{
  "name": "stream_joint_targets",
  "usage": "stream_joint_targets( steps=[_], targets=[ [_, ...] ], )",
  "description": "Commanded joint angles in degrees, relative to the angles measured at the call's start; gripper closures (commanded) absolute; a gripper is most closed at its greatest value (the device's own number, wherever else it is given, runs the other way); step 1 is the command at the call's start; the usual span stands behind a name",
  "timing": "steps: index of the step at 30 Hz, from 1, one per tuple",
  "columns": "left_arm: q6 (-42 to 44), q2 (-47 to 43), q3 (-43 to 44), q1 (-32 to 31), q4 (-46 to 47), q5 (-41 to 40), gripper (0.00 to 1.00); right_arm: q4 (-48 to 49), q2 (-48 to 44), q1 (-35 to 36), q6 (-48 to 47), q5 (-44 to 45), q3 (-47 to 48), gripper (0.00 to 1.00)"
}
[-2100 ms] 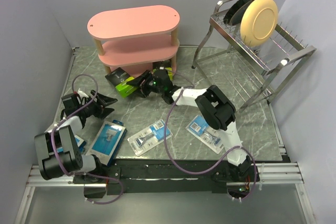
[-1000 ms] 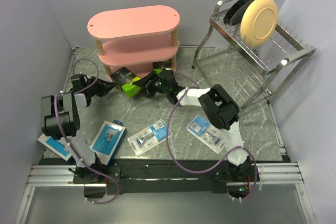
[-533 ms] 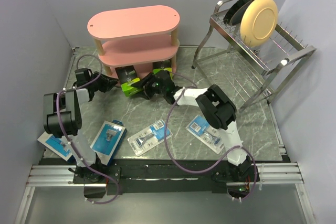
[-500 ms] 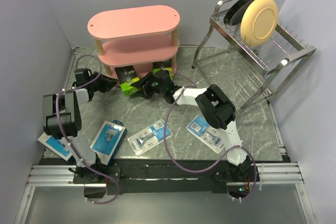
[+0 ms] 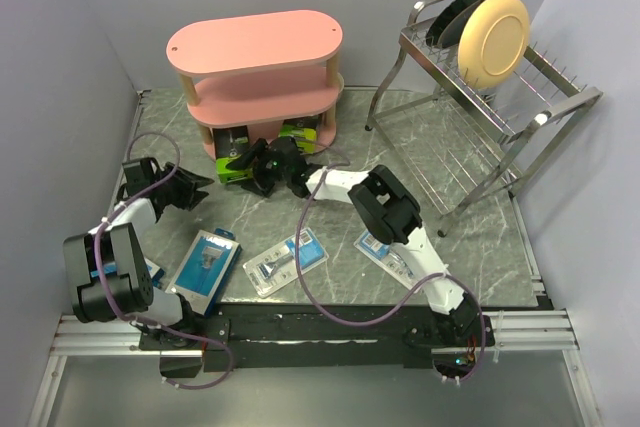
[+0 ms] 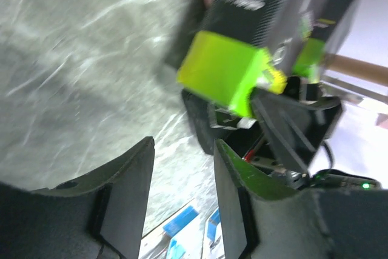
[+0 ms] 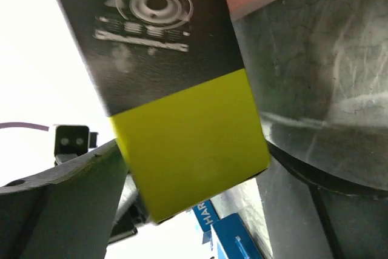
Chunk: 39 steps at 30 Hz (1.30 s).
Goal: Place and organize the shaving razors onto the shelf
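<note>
The pink shelf point(image 5: 255, 42) stands at the back centre. One black box with a lime-green end point(image 5: 297, 130) rests on its bottom tier. My right gripper point(image 5: 258, 169) is opening around the second black box point(image 5: 233, 157), which leans at the left front of that tier; its lime end fills the right wrist view point(image 7: 188, 156) between the fingers. My left gripper point(image 5: 197, 190) is open and empty, left of the box, facing it point(image 6: 242, 47). Two clear blister packs point(image 5: 287, 261) point(image 5: 392, 252) and a blue-carded pack point(image 5: 205, 265) lie near the front; another blue pack point(image 5: 152, 272) is partly hidden by the left arm.
A silver wire dish rack point(image 5: 520, 117) with a cream plate point(image 5: 493, 37) and a dark plate stands at the back right. Grey walls close in the left and back. The right arm stretches across the table middle toward the shelf.
The right gripper has come down a little and is opening around the black box at the shelf's bottom tier. The left gripper has pulled away from the shelf, toward the left and nearer.
</note>
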Motion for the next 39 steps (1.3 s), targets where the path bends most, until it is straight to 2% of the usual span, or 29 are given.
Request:
stream_joint_targets(
  steps=[1,8,13,15,19,23,28,39],
  targets=[
    [1.79,-2.76,-1.23,0.14,0.51,1.24,0.50,1.22,0.25,-0.32,-0.41,1.62,3.57,0.11],
    [-1.28,-1.18,-3.60,-0.12,7.27,3.35,0.50,2.89,-4.40,-2.52,-1.55,-1.89,-4.41,0.06],
    [-3.83,2.50,-3.25,-0.48,13.95,5.10,0.41,6.14,-8.54,-3.49,-2.26,-3.47,-12.42,0.06],
    [-4.54,3.73,-2.38,-0.48,15.01,5.63,0.38,7.20,-8.98,-3.57,-2.17,-4.00,-13.47,0.09],
    [-4.19,6.28,-1.14,-0.56,15.54,6.25,0.37,9.39,-7.75,-3.57,-2.52,-4.35,-12.08,0.17],
    [-3.84,6.03,-2.02,-0.57,15.72,6.17,0.37,10.72,-5.82,-3.40,-4.10,-4.71,-8.22,0.32],
    [-3.31,4.88,-3.51,-0.57,15.63,5.64,0.37,9.75,-4.41,-3.31,-5.07,-4.09,-4.34,0.42],
    [-2.34,5.76,-2.46,-0.57,14.75,5.37,0.36,5.80,-0.98,-1.38,-4.37,-0.32,5.24,0.39]
  ],
)
